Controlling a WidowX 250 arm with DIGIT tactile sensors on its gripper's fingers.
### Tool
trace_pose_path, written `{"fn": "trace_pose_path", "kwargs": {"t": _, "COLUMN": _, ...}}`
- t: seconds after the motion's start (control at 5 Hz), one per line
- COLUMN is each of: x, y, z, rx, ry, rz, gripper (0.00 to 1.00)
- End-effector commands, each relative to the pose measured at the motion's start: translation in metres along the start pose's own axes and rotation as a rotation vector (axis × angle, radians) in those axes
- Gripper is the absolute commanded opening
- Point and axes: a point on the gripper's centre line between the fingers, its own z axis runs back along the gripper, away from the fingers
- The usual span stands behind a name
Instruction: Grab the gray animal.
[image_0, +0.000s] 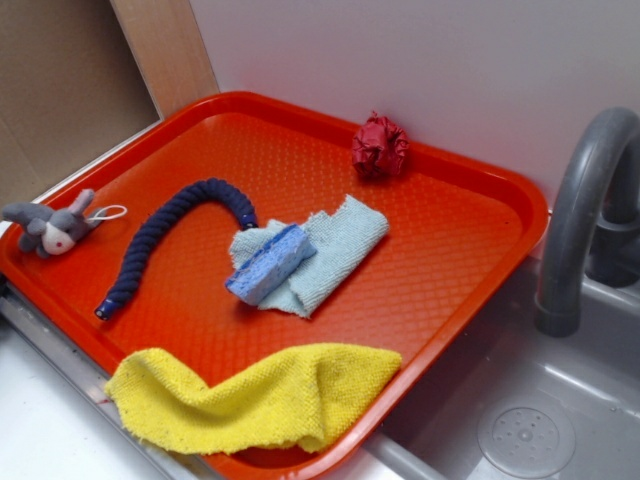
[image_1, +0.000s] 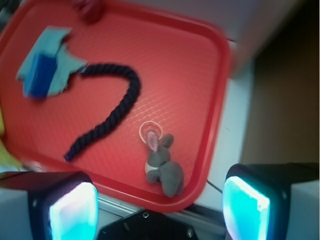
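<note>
Claw (image_1: 160, 205) spread wide, raised above gray animal (image_1: 162, 167), apart; animal on tray (image_1: 220, 90) edge.

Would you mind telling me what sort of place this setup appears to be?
Probably a toy kitchen sink counter: a gray faucet arches over a gray basin with a drain, and beside it an orange tray holds a sponge and cleaning cloths.

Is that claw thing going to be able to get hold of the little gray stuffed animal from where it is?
Probably yes. The gray animal lies alone near the tray edge, apart from the blue rope, and the gripper hangs open over it with nothing between.
</note>
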Motion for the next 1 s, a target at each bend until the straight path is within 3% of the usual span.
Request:
{"fn": "trace_pose_path", "kwargs": {"t": 0.0, "x": -0.009, "y": -0.001, "z": -0.054, "rx": -0.008, "ry": 0.147, "rz": -0.114, "gripper": 1.00}}
{"fn": "trace_pose_path", "kwargs": {"t": 0.2, "x": -0.020, "y": 0.002, "z": -0.078, "rx": 0.057, "ry": 0.315, "rz": -0.069, "gripper": 1.00}}
{"fn": "trace_pose_path", "kwargs": {"t": 0.6, "x": -0.033, "y": -0.003, "z": -0.114, "rx": 0.139, "ry": 0.459, "rz": -0.061, "gripper": 1.00}}
{"fn": "trace_pose_path", "kwargs": {"t": 0.8, "x": -0.035, "y": -0.004, "z": -0.128, "rx": 0.213, "ry": 0.534, "rz": -0.029, "gripper": 1.00}}
